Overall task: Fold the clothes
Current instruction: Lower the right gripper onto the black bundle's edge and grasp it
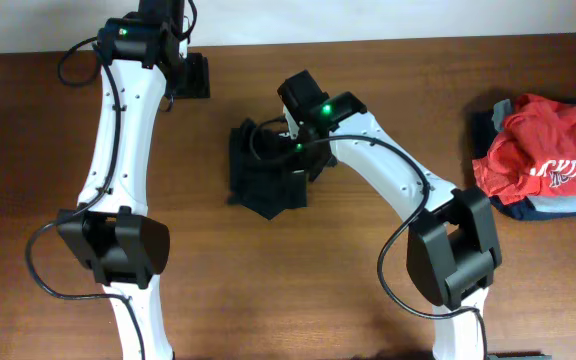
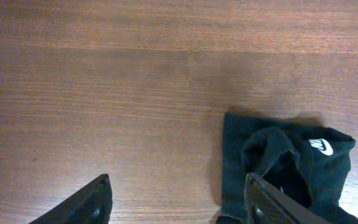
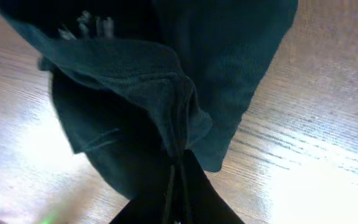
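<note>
R gripper (image 3: 178, 186) pinching black T-shirt (image 1: 263, 185); L gripper (image 2: 178, 190) spread above bare wood
Red shirt (image 1: 548, 150) well apart at R edge; T-shirt bunched, long axis far-near

T-shirt (image 1: 265, 180) on table (image 1: 418, 80) centre | garment pile (image 1: 548, 160) at right edge

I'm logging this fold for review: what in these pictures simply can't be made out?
Overhead: the right gripper, shut on the black T-shirt, is hidden under its own wrist.
Left wrist: the bottom edge and the open left gripper cut off the T-shirt's lower part.
Right wrist: the shirt's white marks are too blurred to read.
Overhead: the red shirt runs off the right edge, cutting its lettering short.
</note>
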`<action>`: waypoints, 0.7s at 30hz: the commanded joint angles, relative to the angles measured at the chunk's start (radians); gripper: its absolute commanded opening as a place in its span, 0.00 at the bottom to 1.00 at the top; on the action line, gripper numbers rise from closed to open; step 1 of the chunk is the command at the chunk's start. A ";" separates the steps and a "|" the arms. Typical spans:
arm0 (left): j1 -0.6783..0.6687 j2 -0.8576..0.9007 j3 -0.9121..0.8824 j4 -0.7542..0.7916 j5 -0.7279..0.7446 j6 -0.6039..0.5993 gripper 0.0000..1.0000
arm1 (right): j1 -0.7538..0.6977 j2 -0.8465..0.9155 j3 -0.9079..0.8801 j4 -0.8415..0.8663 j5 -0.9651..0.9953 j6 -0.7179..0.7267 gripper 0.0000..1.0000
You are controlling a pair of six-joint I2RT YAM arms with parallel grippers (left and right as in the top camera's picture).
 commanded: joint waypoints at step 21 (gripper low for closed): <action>0.002 -0.006 0.014 0.015 -0.005 0.013 0.68 | 0.227 0.019 0.125 0.009 -0.043 -0.055 0.04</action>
